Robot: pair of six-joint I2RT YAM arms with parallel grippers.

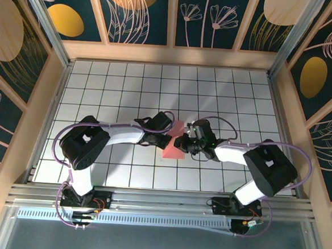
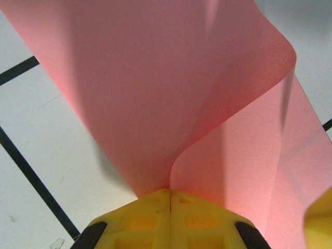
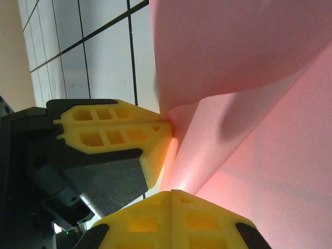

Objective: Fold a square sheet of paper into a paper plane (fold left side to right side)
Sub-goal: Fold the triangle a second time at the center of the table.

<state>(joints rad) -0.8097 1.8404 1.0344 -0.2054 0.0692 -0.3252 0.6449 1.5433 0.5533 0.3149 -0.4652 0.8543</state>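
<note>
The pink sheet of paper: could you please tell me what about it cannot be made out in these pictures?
- Top external: the square sheet of paper is small, and its middle is covered by the left gripper and right gripper; any creases are unreadable.
- Left wrist: the sheet runs off the top and right edges, so its outline is cut off.
- Right wrist: the same, too close to judge shape.

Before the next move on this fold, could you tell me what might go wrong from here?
1. The left gripper and the right gripper are both shut on the paper, close together. Pulling apart could tear it, or they might bump.
2. The paper bows in a loose curl, so the crease may well land crooked.
</note>
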